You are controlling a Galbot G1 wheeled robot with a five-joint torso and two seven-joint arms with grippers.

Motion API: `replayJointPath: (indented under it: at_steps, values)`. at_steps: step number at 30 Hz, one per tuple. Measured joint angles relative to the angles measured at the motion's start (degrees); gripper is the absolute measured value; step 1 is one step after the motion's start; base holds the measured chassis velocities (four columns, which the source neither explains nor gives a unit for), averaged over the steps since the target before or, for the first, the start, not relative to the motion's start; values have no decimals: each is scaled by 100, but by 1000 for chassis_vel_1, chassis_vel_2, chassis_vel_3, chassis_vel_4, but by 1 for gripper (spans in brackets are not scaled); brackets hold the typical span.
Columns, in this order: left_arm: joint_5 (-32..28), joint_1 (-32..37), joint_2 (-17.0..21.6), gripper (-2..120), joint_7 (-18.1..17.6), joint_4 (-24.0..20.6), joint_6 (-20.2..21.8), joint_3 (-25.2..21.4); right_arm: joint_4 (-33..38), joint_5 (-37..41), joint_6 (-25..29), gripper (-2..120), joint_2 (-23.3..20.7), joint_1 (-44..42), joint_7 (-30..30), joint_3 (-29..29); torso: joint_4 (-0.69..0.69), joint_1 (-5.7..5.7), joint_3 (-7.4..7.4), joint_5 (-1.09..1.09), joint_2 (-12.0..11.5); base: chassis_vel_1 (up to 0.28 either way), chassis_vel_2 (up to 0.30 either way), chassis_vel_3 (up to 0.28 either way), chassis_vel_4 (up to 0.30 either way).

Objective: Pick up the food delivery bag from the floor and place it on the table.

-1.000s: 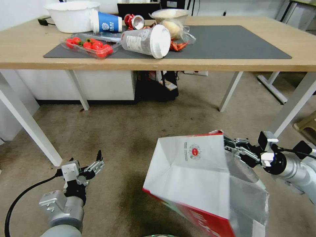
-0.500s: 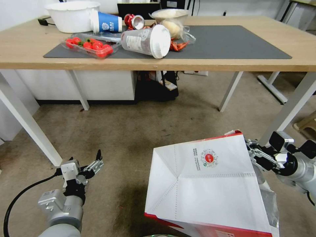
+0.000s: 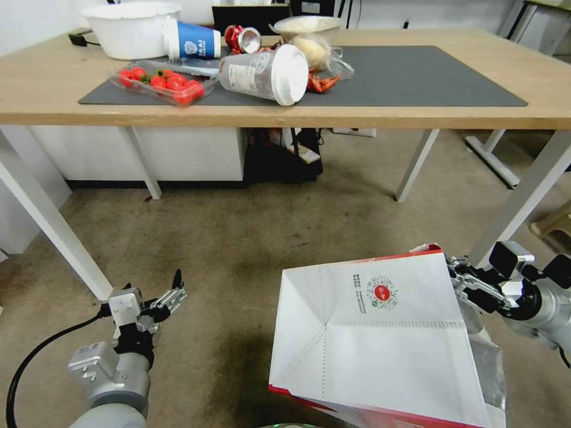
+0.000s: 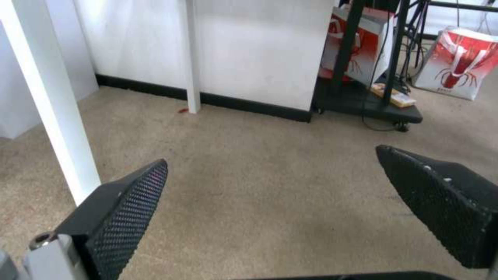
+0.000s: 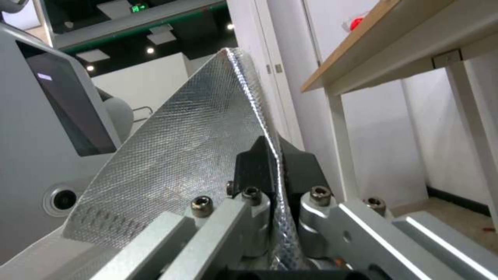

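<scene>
The food delivery bag (image 3: 380, 339) hangs tilted above the floor (image 3: 238, 249), its white side panel and red round logo facing up, red side at the low edge. My right gripper (image 3: 457, 278) is shut on the bag's foil-lined rim (image 5: 207, 132), at the bag's upper right corner. The silver lining (image 3: 491, 368) shows on the right side. My left gripper (image 3: 172, 294) stays low at the left, open over bare floor, its black fingers (image 4: 130, 198) wide apart. The table (image 3: 47, 89) with its dark grey mat (image 3: 428, 71) stands ahead, above the bag.
On the table's left half lie a white bowl (image 3: 128, 27), a blue cup (image 3: 190, 40), a tomato tray (image 3: 160, 80), a tipped plastic cup (image 3: 267, 74) and bagged food (image 3: 312, 41). White table legs (image 3: 53, 220) flank the floor. A black cart (image 4: 363, 97) stands under the table.
The right gripper has swung the bag to the right and slightly lower, turning its white side panel flatter toward the camera. The left arm has barely moved.
</scene>
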Motion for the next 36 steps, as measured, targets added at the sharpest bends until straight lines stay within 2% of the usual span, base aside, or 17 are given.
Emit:
replayJointPath:
  at_steps: [19,36]
  values:
    - [-30,-20,7,100,-41,-5,50,9,-9,-23,17,0,23,-2,-4,-21,0,28,395,0,425,0,0,0,0]
    - [-22,-41,15,100,-71,8,85,11,-28,-43,26,0,26,6,2,-39,0,97,746,0,844,0,0,0,0]
